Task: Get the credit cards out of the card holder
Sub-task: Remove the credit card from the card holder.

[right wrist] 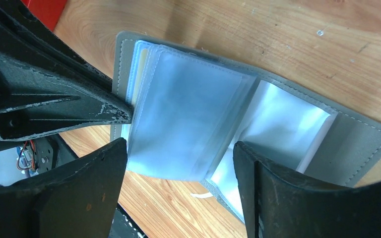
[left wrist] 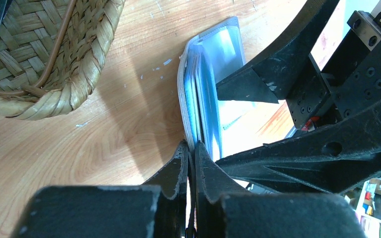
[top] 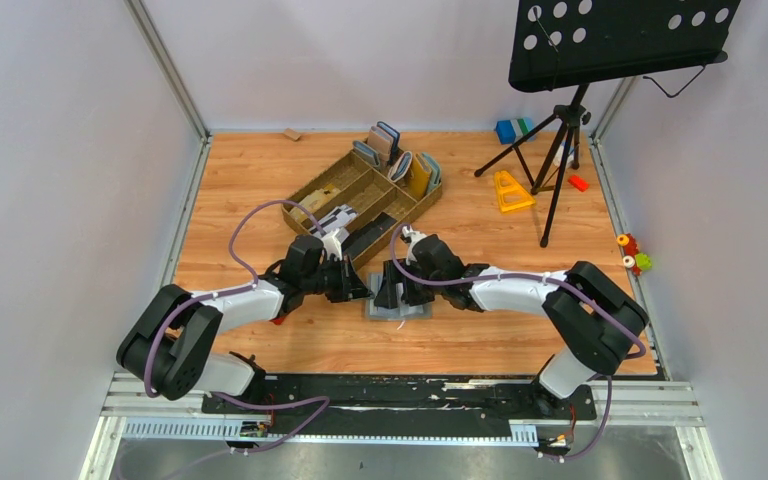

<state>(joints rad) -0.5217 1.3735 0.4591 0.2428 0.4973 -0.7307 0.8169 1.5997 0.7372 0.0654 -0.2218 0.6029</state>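
Left gripper: the jaws are pressed almost together and pinch the thin grey left edge of the card holder.
Brown tray: it stands behind both grippers, set diagonally on the table. It has several compartments and is apart from the holder.
Upright wallets: they stand on edge in the far right compartments of the tray. Most are grey-blue and one is yellow.
Card holder: it lies open and flat on the table near the middle, just in front of the tray and between the two grippers. The grey cover is underneath and the inside faces point up.
Clear sleeves: they fan out from the fold of the holder. A pale yellow edge shows under the leftmost sleeve, but I cannot tell what it is.
Right gripper: the jaws are wide apart and hold nothing. The two fingers stand at the near edge of the holder with one sleeve between them. I cannot tell if they touch it.
Yellow triangular piece: it is on the table, to the right of the tray.
Music stand: it is black, on a tripod at the far right corner.
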